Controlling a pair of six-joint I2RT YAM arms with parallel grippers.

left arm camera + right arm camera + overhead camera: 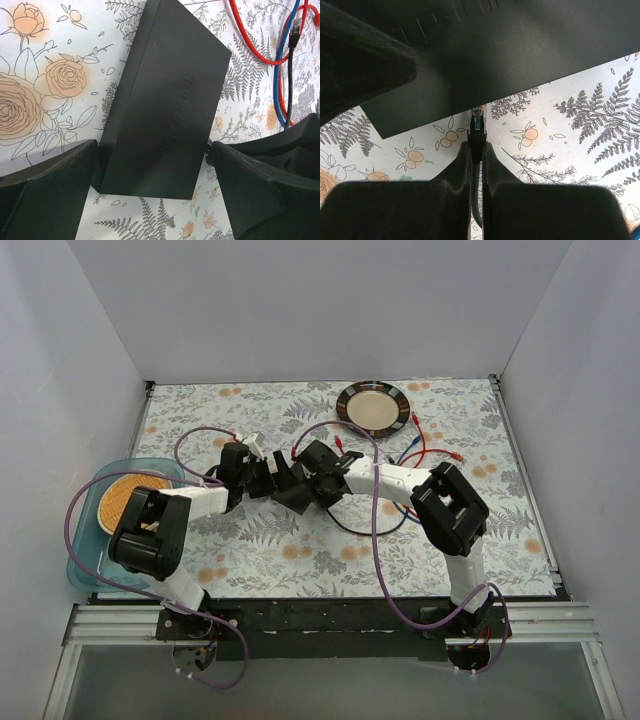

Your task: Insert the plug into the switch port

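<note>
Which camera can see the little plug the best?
The right wrist view. There the plug sits close up, pinched in the right gripper, at the edge of the black box. The top view hides it; the left wrist view does not clearly show it.

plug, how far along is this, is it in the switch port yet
Done: the right gripper is shut on the plug, and the left gripper holds the black box between its fingers. In hand: the plug tip is at the box's edge, most of its body showing outside. Left: pushing it home; the port itself is hidden in shadow.
</note>
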